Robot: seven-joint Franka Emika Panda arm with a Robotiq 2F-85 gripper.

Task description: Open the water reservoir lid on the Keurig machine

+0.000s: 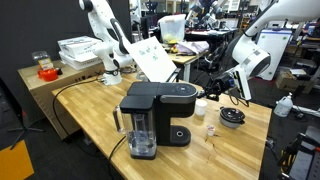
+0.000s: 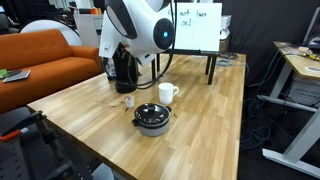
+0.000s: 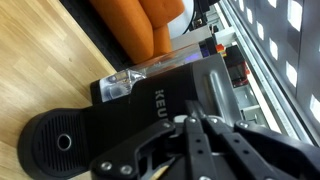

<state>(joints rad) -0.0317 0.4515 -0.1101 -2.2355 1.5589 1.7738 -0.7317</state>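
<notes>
The black Keurig machine [image 1: 165,108] stands on the wooden table with its clear water tank [image 1: 141,136] on the side facing the camera. The tank's lid looks down. My gripper [image 1: 210,87] hangs beside the machine's far side, at about brew-head height. In an exterior view the arm covers most of the machine [image 2: 122,70]. In the wrist view the machine [image 3: 150,100] lies close in front, with the clear tank [image 3: 118,86] at its far side. My gripper's fingers [image 3: 190,122] are pressed together, empty, just short of the machine's body.
A white mug [image 1: 201,106] [image 2: 167,92] and a small round black dish [image 1: 231,117] [image 2: 152,118] sit near the machine. A whiteboard [image 2: 200,27] stands at the table's far edge. An orange sofa [image 2: 40,62] is beside the table.
</notes>
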